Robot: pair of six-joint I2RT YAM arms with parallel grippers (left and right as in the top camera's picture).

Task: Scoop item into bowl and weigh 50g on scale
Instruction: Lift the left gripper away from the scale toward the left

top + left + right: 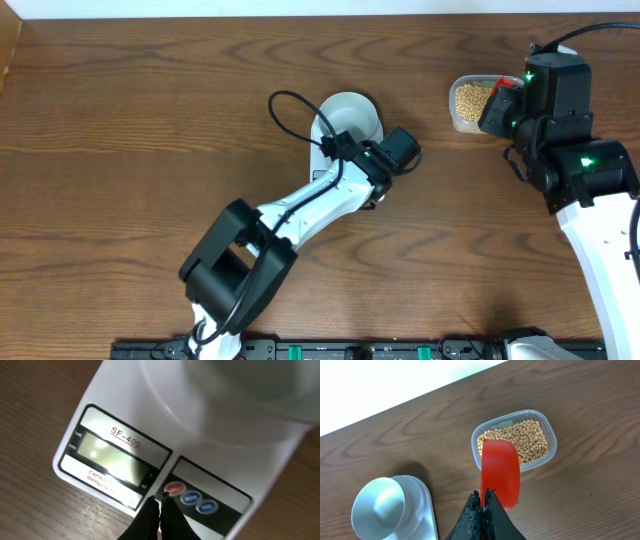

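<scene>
The white scale (125, 405) fills the left wrist view, with its grey display (107, 457), a red button (174, 489) and blue buttons (191, 498). My left gripper (160, 500) is shut, its tips just beside the red button. The white bowl (350, 115) stands empty on the scale (422, 505). My right gripper (483, 493) is shut on a red scoop (500, 472), held above the clear tub (552, 452) of tan beans (530, 442). No beans show in the scoop's visible side.
The tub (470, 105) sits at the back right of the wooden table, near the far edge. My left arm (300, 215) stretches from the front middle up to the scale and covers most of it from above.
</scene>
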